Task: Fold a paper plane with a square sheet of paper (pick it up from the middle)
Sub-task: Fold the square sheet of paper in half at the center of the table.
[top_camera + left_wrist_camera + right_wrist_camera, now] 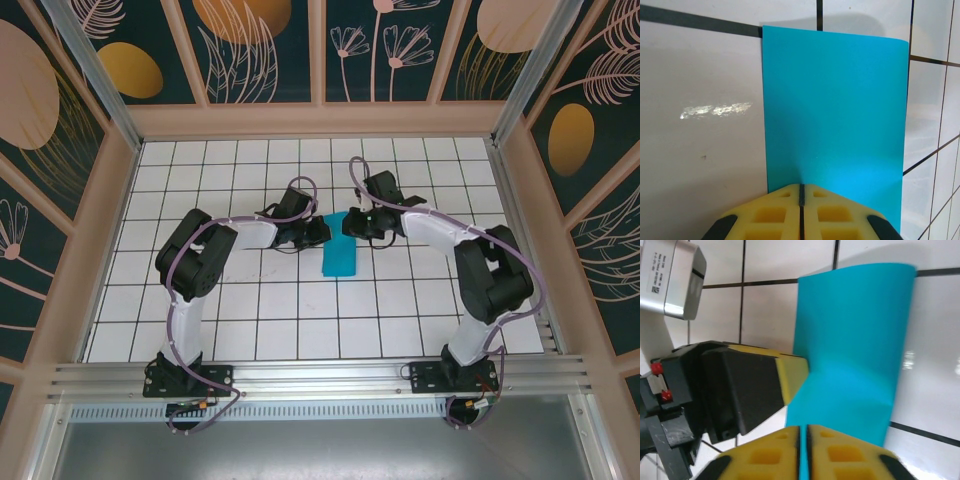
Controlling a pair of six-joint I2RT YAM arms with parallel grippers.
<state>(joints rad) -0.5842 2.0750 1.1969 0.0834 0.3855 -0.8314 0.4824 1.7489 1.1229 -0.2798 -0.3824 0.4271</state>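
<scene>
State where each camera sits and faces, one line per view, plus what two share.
Top external: above, behind the bases, looking down on both arms, tiled table, teal paper.
Left wrist: on left arm, looking past the shut left jaws at the paper.
Right wrist: on right arm, looking past the nearly shut right jaws at the paper and left jaws.
Shared: both wrists see the paper.

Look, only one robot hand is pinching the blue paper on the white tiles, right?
Yes, only the left one is. The left wrist view shows the left gripper shut on the blue paper, and the right wrist view shows the right gripper not yet shut on it, over the white tiles.
</scene>
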